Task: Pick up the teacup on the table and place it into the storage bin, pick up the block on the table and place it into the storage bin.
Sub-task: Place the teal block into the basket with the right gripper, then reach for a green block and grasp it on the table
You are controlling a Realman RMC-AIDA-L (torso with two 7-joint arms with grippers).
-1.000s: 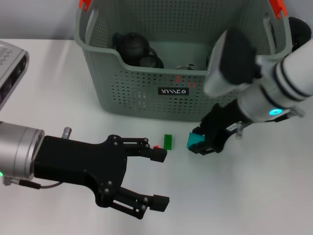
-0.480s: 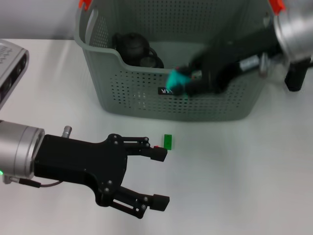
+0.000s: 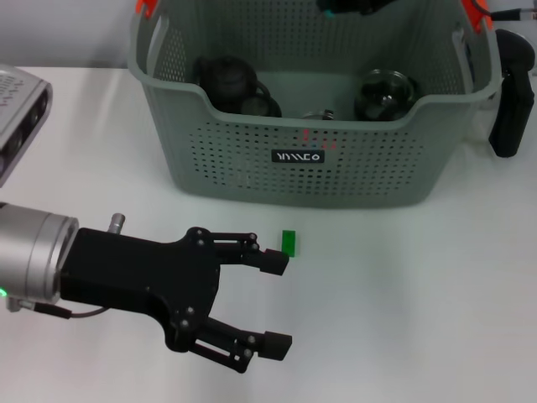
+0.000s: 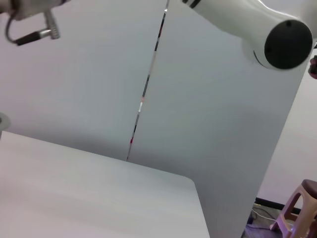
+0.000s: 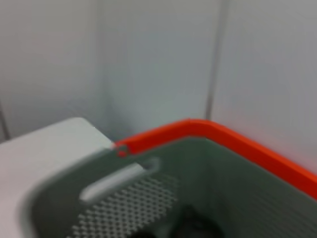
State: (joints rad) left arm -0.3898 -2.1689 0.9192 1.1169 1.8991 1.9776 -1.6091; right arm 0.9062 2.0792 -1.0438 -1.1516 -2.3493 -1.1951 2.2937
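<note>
Green block lies just beyond the left gripper's spread jaws in the head view.

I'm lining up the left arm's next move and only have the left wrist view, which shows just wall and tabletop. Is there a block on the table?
Observer: Yes. A small green block lies on the table in front of the storage bin, outside it.
Operator: Where is the left gripper relative to it?
Observer: The left gripper is open well above the table, with one fingertip appearing right beside the block in the head view.
Operator: And the right arm?
Observer: The right gripper is above the bin's far side, at the top edge of the head view.
</note>
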